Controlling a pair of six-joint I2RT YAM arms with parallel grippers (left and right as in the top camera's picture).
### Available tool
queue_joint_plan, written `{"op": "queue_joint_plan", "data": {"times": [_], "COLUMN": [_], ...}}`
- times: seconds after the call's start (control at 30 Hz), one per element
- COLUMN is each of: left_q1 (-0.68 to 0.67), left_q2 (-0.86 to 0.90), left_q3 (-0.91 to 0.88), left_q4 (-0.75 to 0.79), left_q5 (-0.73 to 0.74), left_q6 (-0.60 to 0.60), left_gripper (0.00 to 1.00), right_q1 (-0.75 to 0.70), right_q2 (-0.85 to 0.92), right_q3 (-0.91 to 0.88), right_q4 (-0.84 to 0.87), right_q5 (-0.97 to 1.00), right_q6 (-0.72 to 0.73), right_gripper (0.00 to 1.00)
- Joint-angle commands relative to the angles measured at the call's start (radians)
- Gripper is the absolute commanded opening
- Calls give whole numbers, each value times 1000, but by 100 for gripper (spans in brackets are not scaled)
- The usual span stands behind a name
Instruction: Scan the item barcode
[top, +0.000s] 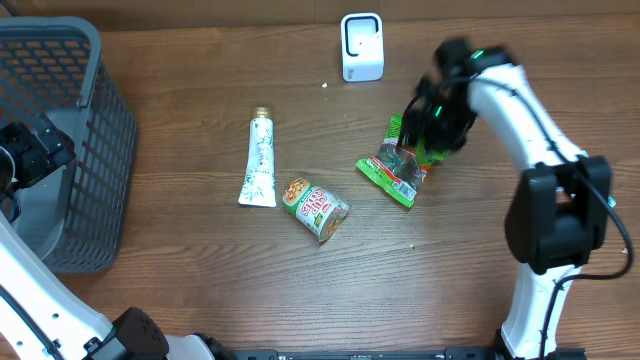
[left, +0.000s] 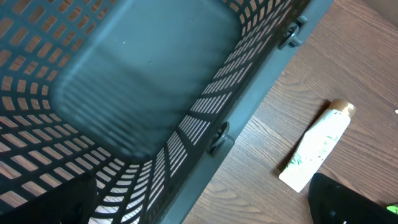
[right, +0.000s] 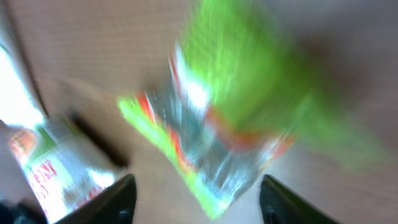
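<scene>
Dark grey plastic mesh basket (top: 85, 150) filled the upper left, left gripper (top: 30, 150) gaping wide over it | right gripper (top: 425, 130) hung centre right, fingers apart, gripping nothing, just over the green crinkly foil snack packet (top: 395, 175) | small white boxy scanner (top: 361, 47) sat top centre

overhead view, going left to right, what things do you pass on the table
grey basket → white tube → tipped red-and-green noodle cup → green snack packet
</scene>
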Motion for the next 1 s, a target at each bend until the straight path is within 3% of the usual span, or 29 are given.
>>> {"op": "queue_joint_plan", "data": {"times": [0.0, 0.07, 0.13, 0.2, 0.57, 0.8, 0.97], "left_q1": [3, 3, 3, 3, 3, 3, 3], "left_q2": [-2, -2, -2, -2, -2, -2, -2], "left_q3": [2, 2, 2, 2, 2, 2, 2], "left_q4": [1, 1, 1, 1, 1, 1, 1], "left_q5": [5, 5, 4, 5, 4, 5, 4], "left_q6": [16, 16, 16, 16, 16, 16, 16], "left_gripper": [100, 100, 100, 99, 100, 99, 100], "right_q1": [-74, -89, -92, -92, -57, -49, -48], "right_q2": [-27, -24, -11, 8, 177, 189, 189], "right_q3": [106, 101, 87, 80, 66, -37, -184], "right_q4": [69, 114, 117, 113, 63, 43, 124], "right_q5": [27, 24, -15, -23, -94, -144, -178], "right_q6": [-173, -312, -523, -610, -643, -661, -620], "right_gripper": [78, 99, 100, 100, 100, 100, 99]}}
